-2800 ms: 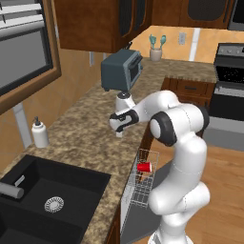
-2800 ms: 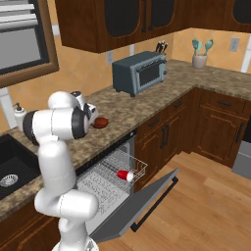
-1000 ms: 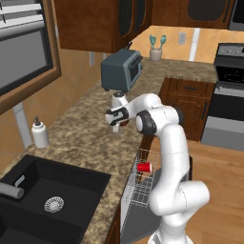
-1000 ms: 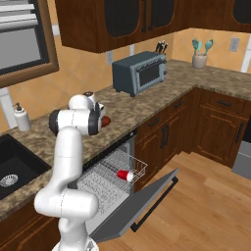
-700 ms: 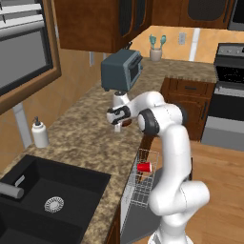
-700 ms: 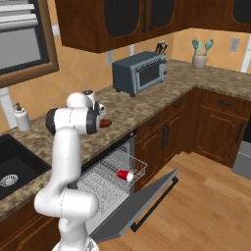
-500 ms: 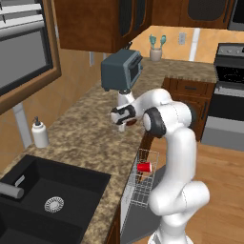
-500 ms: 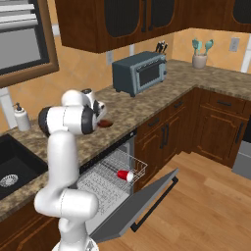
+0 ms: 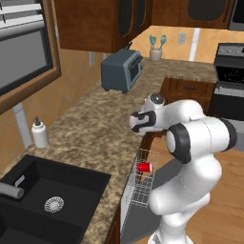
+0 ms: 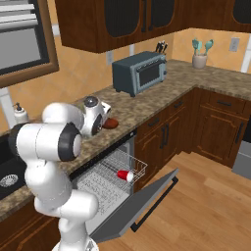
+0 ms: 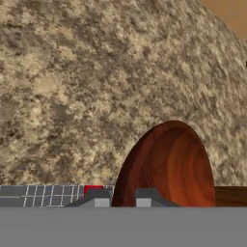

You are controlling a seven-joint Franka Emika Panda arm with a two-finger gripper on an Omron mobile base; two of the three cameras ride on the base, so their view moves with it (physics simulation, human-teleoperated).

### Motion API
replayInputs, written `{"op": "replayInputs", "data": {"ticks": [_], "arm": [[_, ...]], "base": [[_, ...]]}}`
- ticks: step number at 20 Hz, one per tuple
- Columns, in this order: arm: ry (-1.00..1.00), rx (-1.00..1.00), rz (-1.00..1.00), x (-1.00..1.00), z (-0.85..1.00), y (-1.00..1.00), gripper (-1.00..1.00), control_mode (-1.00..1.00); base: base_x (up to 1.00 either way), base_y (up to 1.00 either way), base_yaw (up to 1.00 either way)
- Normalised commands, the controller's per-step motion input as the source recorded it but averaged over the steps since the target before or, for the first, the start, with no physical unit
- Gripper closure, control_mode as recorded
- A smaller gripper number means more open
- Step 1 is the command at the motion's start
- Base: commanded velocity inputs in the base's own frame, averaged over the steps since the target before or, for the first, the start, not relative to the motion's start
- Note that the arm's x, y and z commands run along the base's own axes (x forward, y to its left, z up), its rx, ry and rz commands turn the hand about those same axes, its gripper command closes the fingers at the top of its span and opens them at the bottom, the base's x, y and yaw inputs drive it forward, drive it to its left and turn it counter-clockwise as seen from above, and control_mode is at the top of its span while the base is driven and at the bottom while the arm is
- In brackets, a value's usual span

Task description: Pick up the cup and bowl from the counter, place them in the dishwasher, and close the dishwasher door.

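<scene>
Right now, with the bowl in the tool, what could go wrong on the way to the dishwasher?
1. The tool pinches only the rim of the tilted bowl, so it could slip or swing loose.
2. The bowl hangs at the counter edge above the rack; a drop could hit the cup lying there.
3. The open dishwasher door juts toward the floor; a low swing might catch it.

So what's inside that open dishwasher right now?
A pale wire rack sits in the dishwasher, with the red cup lying on its side in it. The rack's back end is hidden under the counter and behind the arm.
</scene>
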Motion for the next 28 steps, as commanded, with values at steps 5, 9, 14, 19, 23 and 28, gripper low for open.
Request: {"op": "replayInputs", "data": {"ticks": [5,9,14,19,23,28], "arm": [[0.00,0.03,0.50,-0.55,0.42,-0.76,1.00,-1.00],[0.01,0.00,0.75,-0.24,0.08,-0.54,1.00,-1.00],[0.00,0.00,0.76,0.04,0.00,-0.23,1.00,-1.00],[-0.02,-0.09,0.23,0.20,-0.34,-0.05,1.00,-1.00],[0.03,-0.20,0.09,0.06,-0.63,-0.09,1.00,-1.00],[0.00,-0.24,0.00,-0.08,-0.71,0.30,1.00,-1.00]], "base": [[0.00,0.00,0.00],[0.00,0.00,0.00],[0.00,0.00,0.00],[0.00,0.00,0.00],[0.00,0.00,0.00],[0.00,0.00,0.00]]}}
